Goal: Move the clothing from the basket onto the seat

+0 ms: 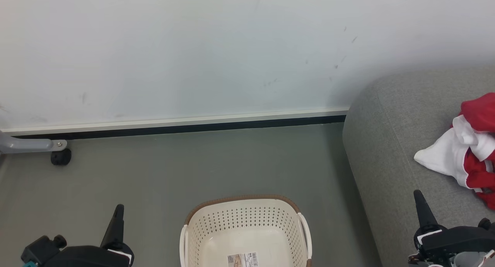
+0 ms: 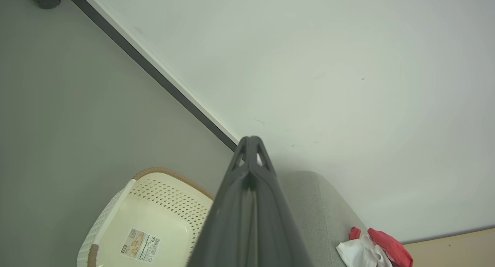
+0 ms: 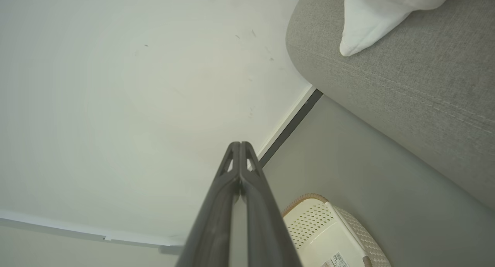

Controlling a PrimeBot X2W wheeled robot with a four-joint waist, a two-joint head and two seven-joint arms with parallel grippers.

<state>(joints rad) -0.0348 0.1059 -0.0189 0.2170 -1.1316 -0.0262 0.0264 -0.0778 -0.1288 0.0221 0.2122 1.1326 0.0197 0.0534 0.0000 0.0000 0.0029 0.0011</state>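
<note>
1. The left gripper (image 1: pixel 118 209) sits at the lower left of the head view, its two dark fingers pressed together to a single point and gripping nothing
2. The right gripper (image 1: pixel 420 195) rises at the lower right, seen against the seat (image 1: pixel 386 151); its fingers are also closed flat against each other, with nothing between them
3. The clothing (image 1: pixel 464 151) lies in a crumpled heap on the seat's grey cushion, at the right edge of the head view: red pieces tangled with a white piece whose corner points towards the seat's rounded end
4. The basket (image 1: pixel 239 216) stands upright on the grey floor (image 1: pixel 154 174) between the two grippers, near the seat but apart from it; its bare bottom shows a printed label (image 1: pixel 243 260)
5. A white wall (image 1: pixel 193 46) with a dark skirting strip (image 1: pixel 193 128) runs behind, a black caster (image 1: pixel 60 157) at its far left
</note>
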